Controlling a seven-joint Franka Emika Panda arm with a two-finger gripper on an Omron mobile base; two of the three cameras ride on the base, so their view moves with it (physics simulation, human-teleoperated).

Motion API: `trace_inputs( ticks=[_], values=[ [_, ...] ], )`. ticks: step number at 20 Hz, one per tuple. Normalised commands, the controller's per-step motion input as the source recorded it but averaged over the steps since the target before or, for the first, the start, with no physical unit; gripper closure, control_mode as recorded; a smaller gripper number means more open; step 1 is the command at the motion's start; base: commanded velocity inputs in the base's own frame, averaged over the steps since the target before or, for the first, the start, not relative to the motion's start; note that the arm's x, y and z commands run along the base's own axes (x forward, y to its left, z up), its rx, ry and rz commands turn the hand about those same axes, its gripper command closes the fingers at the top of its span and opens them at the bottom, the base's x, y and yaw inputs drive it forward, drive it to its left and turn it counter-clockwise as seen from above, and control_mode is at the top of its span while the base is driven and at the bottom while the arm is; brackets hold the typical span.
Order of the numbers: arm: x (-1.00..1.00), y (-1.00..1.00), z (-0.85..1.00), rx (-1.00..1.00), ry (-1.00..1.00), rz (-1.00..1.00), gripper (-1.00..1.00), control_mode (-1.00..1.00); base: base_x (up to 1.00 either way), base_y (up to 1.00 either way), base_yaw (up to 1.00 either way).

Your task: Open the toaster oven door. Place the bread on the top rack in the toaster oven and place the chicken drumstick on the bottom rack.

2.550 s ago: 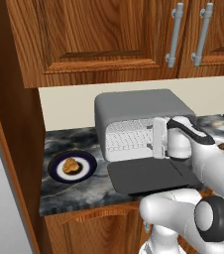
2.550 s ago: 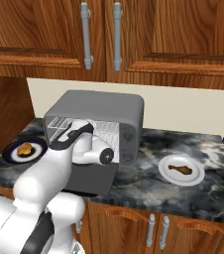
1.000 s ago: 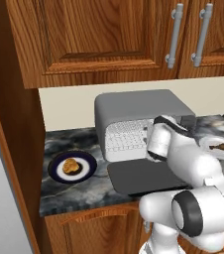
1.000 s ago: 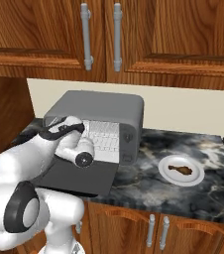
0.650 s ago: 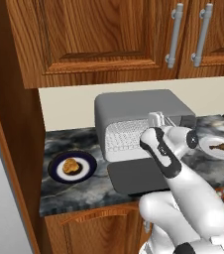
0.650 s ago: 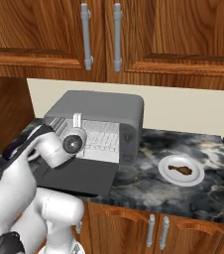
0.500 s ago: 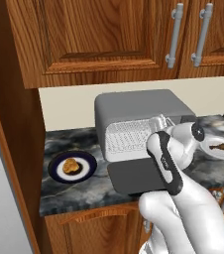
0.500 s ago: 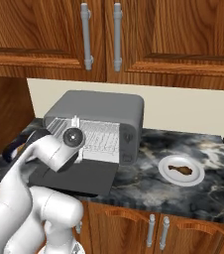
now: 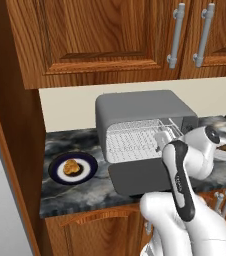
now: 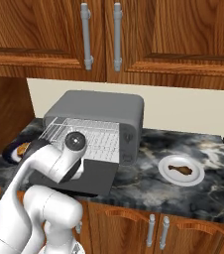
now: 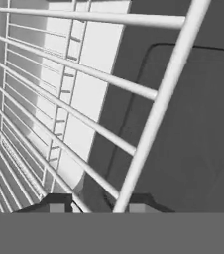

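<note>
Your gripper [image 11: 93, 207] is open at the front bar of the top rack [image 9: 135, 136], pulled partway out of the toaster oven [image 9: 140, 107]. Bread [image 9: 71, 167] waits at nine o'clock, drumstick [image 10: 182, 169] at three. Pull further and the rack could tip out.

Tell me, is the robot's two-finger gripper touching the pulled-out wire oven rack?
Cannot tell. In the hand view the wire rack runs down between the dark fingertips of the gripper, but the bottom edge cuts off where they would meet.
</note>
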Motion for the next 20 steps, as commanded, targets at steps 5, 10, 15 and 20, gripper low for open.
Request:
trace_inputs(
  ticks=[5,10,15,20],
  values=[
    [-0.10,0.73,1.00,-0.24,0.01,0.30,-1.00,-1.00,0.00,0.00,0.00],
    [-0.36,1.00,1.00,-0.55,0.00,0.37,-1.00,-1.00,0.00,0.00,0.00],
    [-0.09,1.00,0.28,-0.52,0.12,0.26,-1.00,-1.00,0.00,0.00,0.00],
    [0.41,0.97,-0.58,-0.25,0.05,0.11,-1.00,-1.00,0.00,0.00,0.00]
  ],
)
